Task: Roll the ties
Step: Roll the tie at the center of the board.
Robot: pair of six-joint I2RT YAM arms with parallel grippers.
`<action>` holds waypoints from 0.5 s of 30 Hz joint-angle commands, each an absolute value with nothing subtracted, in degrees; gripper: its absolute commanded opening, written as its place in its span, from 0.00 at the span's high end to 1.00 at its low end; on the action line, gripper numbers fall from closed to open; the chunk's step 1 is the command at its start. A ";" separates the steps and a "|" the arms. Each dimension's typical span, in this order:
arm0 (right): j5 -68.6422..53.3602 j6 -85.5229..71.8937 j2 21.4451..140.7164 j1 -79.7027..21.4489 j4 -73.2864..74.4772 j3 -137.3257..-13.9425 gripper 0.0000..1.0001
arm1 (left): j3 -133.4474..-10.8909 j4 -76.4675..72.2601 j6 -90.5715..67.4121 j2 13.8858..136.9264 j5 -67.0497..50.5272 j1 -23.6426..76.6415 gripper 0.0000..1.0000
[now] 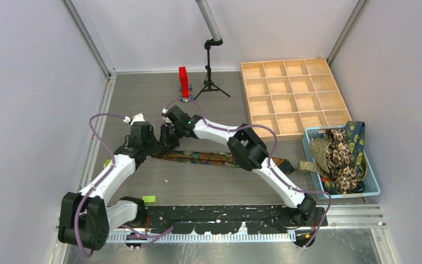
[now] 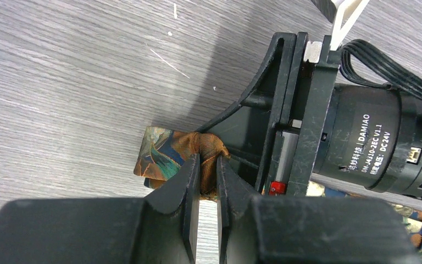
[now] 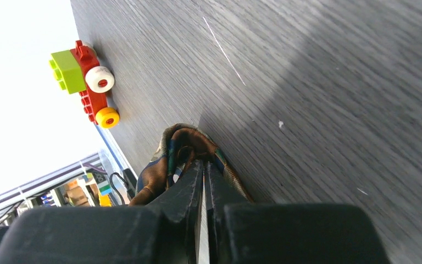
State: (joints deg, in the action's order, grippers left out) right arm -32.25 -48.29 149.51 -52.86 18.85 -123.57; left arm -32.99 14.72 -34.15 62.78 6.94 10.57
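One of the ties (image 1: pixel 220 158), brown with orange and teal pattern, lies flat across the middle of the table. Its left end is folded into a small loop where both grippers meet. My left gripper (image 1: pixel 155 146) is shut on that folded end, with a bunch of brown fabric (image 2: pixel 207 149) pinched between the fingertips (image 2: pixel 189 176). My right gripper (image 1: pixel 168 136) comes in from the opposite side and is shut on the same curled end (image 3: pixel 182 144); fabric wraps either side of its fingertips (image 3: pixel 193 175). More ties (image 1: pixel 338 154) are heaped in the basket.
A light blue basket (image 1: pixel 372 184) sits at the right edge. A wooden compartment tray (image 1: pixel 291 96) lies at the back right. A red block (image 1: pixel 183 82) and a tripod stand (image 1: pixel 210 66) are at the back. A toy brick car (image 3: pixel 88 82) sits near the tie's end, a green brick (image 1: pixel 149 198) near the front.
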 commanded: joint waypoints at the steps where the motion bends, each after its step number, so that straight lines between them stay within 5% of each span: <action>1: -31.69 -47.32 143.84 -52.67 17.94 -121.83 0.89 | -31.76 11.27 -35.78 64.01 10.70 13.37 0.94; 15: -28.86 -44.97 137.00 -49.58 22.71 -116.90 0.90 | -30.79 9.71 -35.95 67.10 16.28 18.13 0.95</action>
